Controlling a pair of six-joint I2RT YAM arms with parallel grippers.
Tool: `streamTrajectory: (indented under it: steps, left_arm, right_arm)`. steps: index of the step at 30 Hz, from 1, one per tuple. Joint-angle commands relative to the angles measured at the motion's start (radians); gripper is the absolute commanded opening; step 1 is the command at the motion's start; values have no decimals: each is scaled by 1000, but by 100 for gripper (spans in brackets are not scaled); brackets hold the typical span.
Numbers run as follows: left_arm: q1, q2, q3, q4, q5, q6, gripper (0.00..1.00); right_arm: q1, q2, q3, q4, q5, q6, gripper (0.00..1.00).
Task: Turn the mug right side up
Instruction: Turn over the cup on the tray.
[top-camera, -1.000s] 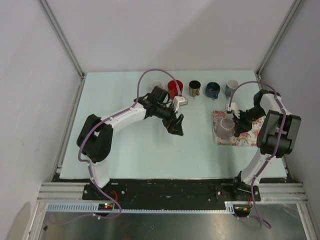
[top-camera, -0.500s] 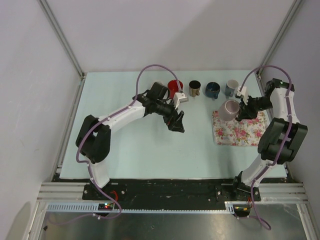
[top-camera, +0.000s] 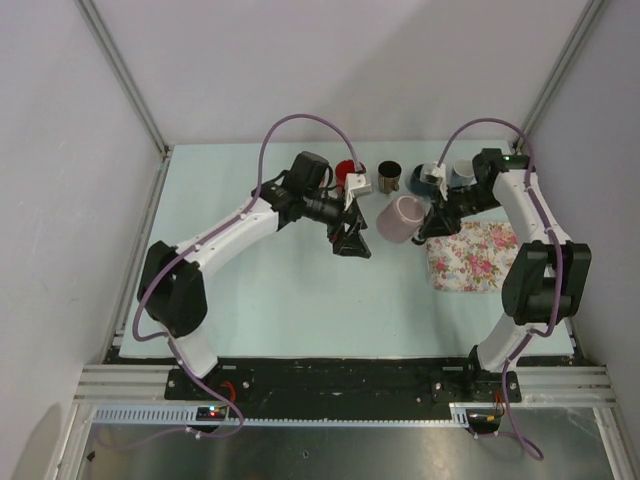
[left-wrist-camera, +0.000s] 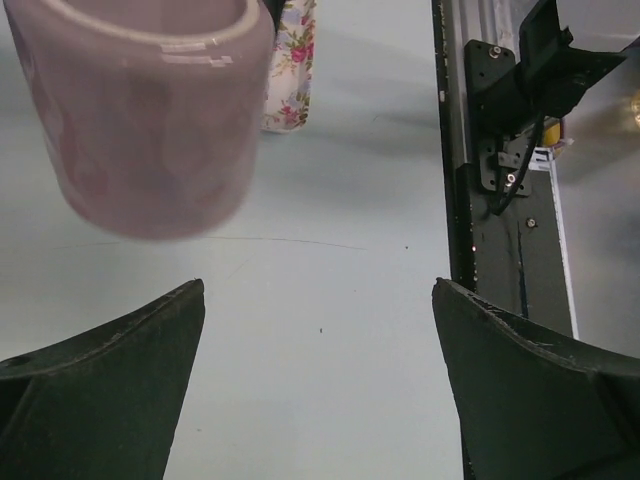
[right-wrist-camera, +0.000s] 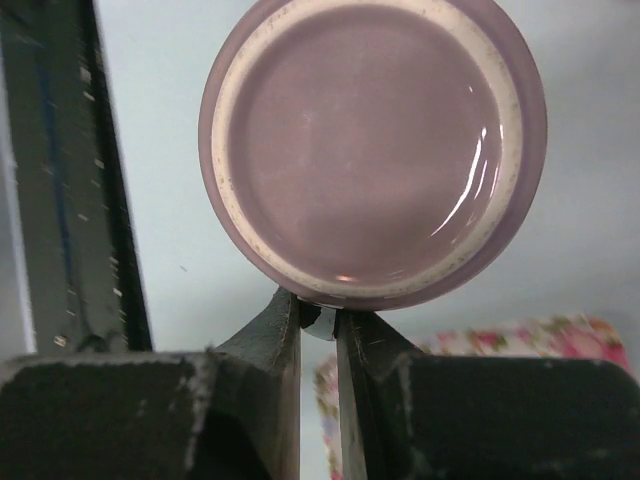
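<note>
We find the mauve mug (top-camera: 402, 218) held on its side above the table (top-camera: 250, 300), between the floral cloth (top-camera: 472, 258) and the left gripper (top-camera: 350, 240). Its glazed base faces the right wrist camera. The right gripper (right-wrist-camera: 318, 315) is clamped tight on a small part at the mug's edge; we cannot tell whether this is the handle. The left gripper stands just beside the mug, fingers (left-wrist-camera: 100, 380) spread wide and grasping nothing. A bronze mug (top-camera: 389, 176) and a grey mug (top-camera: 462, 172) stand behind.

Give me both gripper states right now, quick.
Left gripper: open, holding nothing.
Right gripper: closed, holding the pink mug.
</note>
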Motion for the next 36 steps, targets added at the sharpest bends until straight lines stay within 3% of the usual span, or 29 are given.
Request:
streamTrajectory:
  steps: [1,8,15,23,27,31,36]
  left_arm:
    - [5,-76,-13,13,-29,72,98]
    - [14,-168,-109,12,-215,184,98]
    - [15,-239,-139,34,-386,253,98]
    - [16,-264,-181,207,-591,252,98]
    - [14,-241,-203,292,-601,231,98]
    - [14,-221,-212,374,-609,189,98]
    - [14,-219,-218,382,-523,168,98]
  right_arm:
    - [75,11,66,-266,-258,168,0]
    - [85,60,67,-265,-454,309,0]
    - [79,68,17,-264,-512,335,0]
    - [81,39,-56,-214,-601,394,0]
    - [86,-3,-143,7,-666,652,0]
    - [92,-94,-329,568,-752,1248,0]
    - [103,-166,-380,724,-760,1385,0]
